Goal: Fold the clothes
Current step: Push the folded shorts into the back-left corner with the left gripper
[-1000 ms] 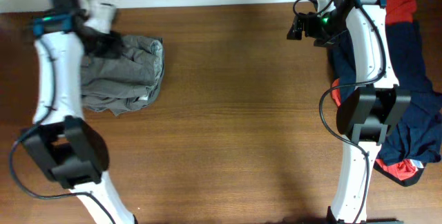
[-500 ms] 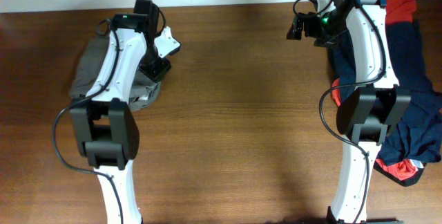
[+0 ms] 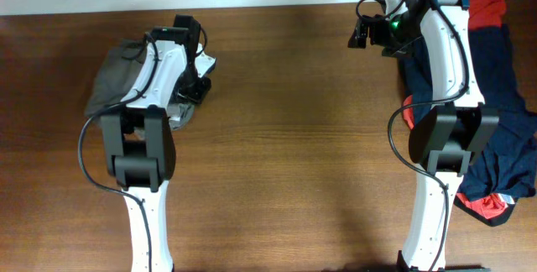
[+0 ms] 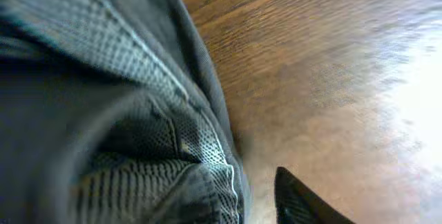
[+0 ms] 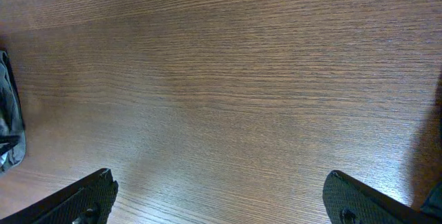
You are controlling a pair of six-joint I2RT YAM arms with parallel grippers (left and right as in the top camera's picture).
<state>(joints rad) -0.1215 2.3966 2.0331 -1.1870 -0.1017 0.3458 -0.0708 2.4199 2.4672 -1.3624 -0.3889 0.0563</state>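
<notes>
The grey-khaki shorts (image 3: 113, 83) lie crumpled at the back left of the table. My left gripper (image 3: 200, 83) hangs low over their right edge. In the left wrist view the shorts (image 4: 103, 113) fill the left side. Only the right finger (image 4: 297, 200) shows, with a strip of bare wood between it and the cloth, so the jaws look open. My right gripper (image 3: 361, 35) is open and empty (image 5: 217, 182) above bare wood at the back right. A dark navy garment (image 3: 503, 79) and a red one (image 3: 487, 7) lie heaped behind the right arm.
The brown wooden table (image 3: 285, 138) runs between the two arms. The shorts show at the left edge of the right wrist view (image 5: 8, 113). The table's back edge meets a white wall just behind both grippers.
My left arm has swung from the far left of the shorts across to their right edge. The shorts still lie in about the same place. The right arm has not moved.
</notes>
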